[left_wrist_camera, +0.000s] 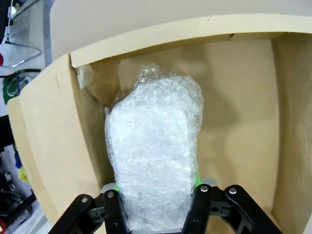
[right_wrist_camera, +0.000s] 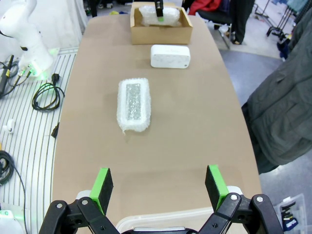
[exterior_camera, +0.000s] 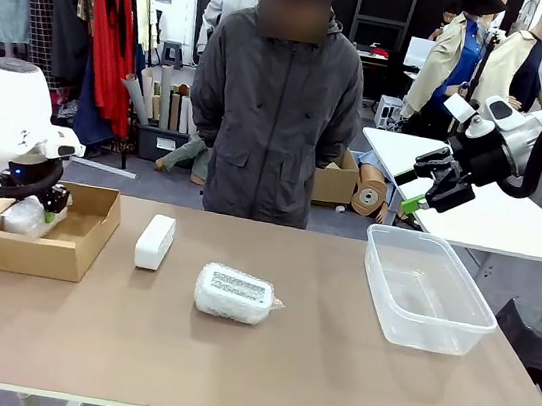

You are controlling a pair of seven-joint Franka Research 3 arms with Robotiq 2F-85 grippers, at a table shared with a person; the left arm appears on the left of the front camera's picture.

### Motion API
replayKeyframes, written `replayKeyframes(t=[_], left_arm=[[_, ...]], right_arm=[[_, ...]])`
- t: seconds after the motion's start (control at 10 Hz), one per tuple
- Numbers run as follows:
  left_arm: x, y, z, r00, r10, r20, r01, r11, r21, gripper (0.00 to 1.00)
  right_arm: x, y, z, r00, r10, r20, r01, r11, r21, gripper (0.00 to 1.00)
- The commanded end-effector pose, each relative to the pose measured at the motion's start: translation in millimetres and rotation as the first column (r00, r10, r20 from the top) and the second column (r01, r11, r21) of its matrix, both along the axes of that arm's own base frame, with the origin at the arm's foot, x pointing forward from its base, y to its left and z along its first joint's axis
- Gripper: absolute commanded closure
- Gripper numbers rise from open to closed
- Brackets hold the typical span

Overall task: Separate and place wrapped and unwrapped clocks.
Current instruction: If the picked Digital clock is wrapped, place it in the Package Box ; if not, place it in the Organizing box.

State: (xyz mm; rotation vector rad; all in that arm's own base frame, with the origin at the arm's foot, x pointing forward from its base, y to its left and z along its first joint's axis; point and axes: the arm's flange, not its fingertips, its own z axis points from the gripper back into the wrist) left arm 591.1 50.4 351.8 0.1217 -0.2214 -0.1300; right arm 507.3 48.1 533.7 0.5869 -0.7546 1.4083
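My left gripper (left_wrist_camera: 157, 195) is shut on a wrapped clock (left_wrist_camera: 156, 156), a white block in crinkly plastic, down inside the brown cardboard box (left_wrist_camera: 243, 97). From the front, that gripper (exterior_camera: 43, 206) and its clock (exterior_camera: 25, 217) sit in the box (exterior_camera: 62, 254) at the table's left. A bare, smooth white clock (exterior_camera: 154, 241) lies just right of the box. Another wrapped clock (exterior_camera: 234, 293) rests mid-table. My right gripper (exterior_camera: 424, 189) hangs open and high, above the far side of the clear tub. In its wrist view the right gripper (right_wrist_camera: 159, 183) holds nothing, with the wrapped clock (right_wrist_camera: 134, 105) and the bare clock (right_wrist_camera: 170, 56) farther off.
An empty clear plastic tub (exterior_camera: 381, 279) stands on the right of the table. A person in a dark jacket (exterior_camera: 274, 113) stands at the far edge, hands away from the table. The front half of the table is bare brown board.
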Motion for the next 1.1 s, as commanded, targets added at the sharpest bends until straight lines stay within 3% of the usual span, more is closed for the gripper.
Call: replayKeyframes(t=[0.0,0.4,1.0], left_arm=[[-0.9,0.1,-0.6,1.000,0.018,0.010,-0.018,1.000,0.017,0.75],[-2.4,-1.4,6.7,0.999,0.029,0.026,-0.030,0.999,0.017,0.00],[-6.1,-17.4,54.5,0.995,0.056,0.077,-0.058,0.998,0.029,0.00]], right_arm=[[-0.8,0.8,0.9,1.000,0.004,0.005,-0.004,1.000,-0.002,0.00],[-0.8,0.8,0.9,1.000,0.004,0.005,-0.004,1.000,-0.002,0.00],[-0.8,0.8,0.9,1.000,0.004,0.005,-0.004,1.000,-0.002,0.00]])
